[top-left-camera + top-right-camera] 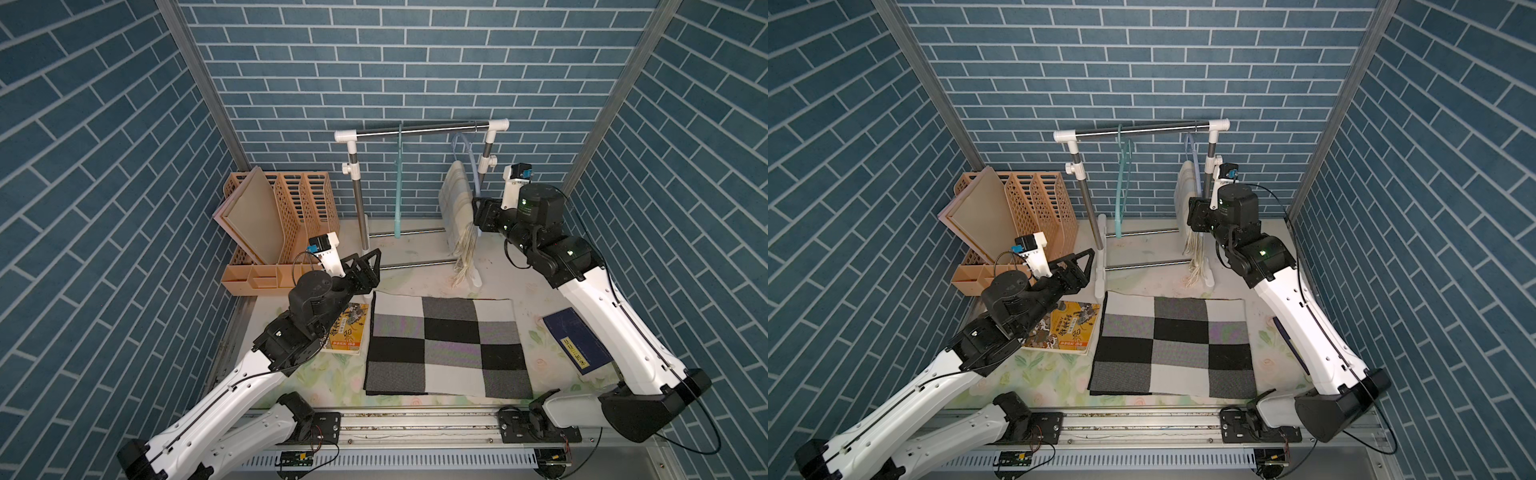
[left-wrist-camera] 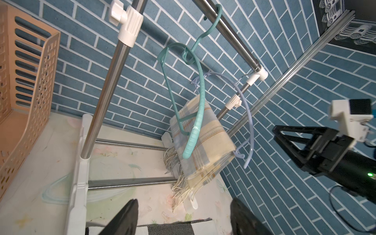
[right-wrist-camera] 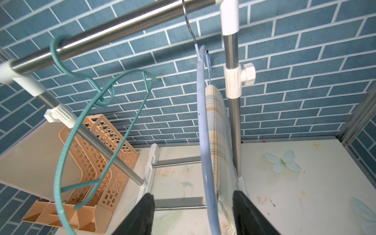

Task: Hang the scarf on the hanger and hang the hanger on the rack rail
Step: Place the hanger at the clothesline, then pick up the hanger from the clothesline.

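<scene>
Top views, scarf: in both top views you see the plaid scarf (image 1: 457,203) draped on the blue hanger (image 1: 473,160). The hanger hooks on the rail (image 1: 419,129) near its right end, and the scarf's fringe hangs low by the rack's foot.
Top views, right fingers: your right fingers (image 1: 480,212) are just beside the scarf. You cannot tell from here how wide they stand.
Top views, left fingers: your left fingers (image 1: 371,269) are spread and hold nothing. They are near the rack's left post, well apart from the scarf.
Left wrist, scarf: the scarf (image 2: 213,138) is folded over the blue hanger. The green hanger (image 2: 195,126) hangs bare in front of it.
Left wrist, fingers: they are wide apart, with only the desk (image 2: 46,162) and a checked cloth (image 2: 179,228) showing between them.
Right wrist, fingers: they stand apart with the blue hanger (image 3: 203,132) and the scarf (image 3: 215,126) in the gap, and nothing is clamped. The scarf's edge lies just beside one finger, but you cannot tell whether it touches.
Done: the scarf looks hung.
Left: you likely only need to draw your right arm clear without dragging the scarf or the hanger.
Open question: the checked cloth lies flat on the desk. If it counts as a second scarf, the green hanger is free for it.
</scene>
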